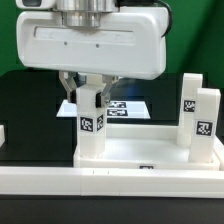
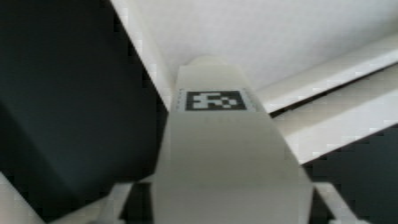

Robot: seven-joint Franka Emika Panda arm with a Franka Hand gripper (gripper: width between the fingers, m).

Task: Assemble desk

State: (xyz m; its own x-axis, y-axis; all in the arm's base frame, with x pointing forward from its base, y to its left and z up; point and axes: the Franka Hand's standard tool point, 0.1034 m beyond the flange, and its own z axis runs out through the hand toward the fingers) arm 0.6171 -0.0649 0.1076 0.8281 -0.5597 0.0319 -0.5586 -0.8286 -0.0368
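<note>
A white block leg [image 1: 92, 135] with a black-and-white tag stands upright on the corner of the white tabletop [image 1: 140, 150] at the exterior view's left. My gripper [image 1: 90, 97] comes down from above and is shut on this leg's upper end, one finger on each side. Two more tagged legs [image 1: 190, 108] [image 1: 206, 128] stand upright on the tabletop's other end. The wrist view looks down the held leg [image 2: 217, 150] between my fingers [image 2: 118, 200], with its tag facing the camera and the tabletop [image 2: 267, 40] beyond it. The socket under the leg is hidden.
The marker board [image 1: 128, 106] lies flat on the black table behind the tabletop. A long white border bar [image 1: 110, 180] runs along the front. A small white piece [image 1: 3, 133] shows at the exterior view's left edge.
</note>
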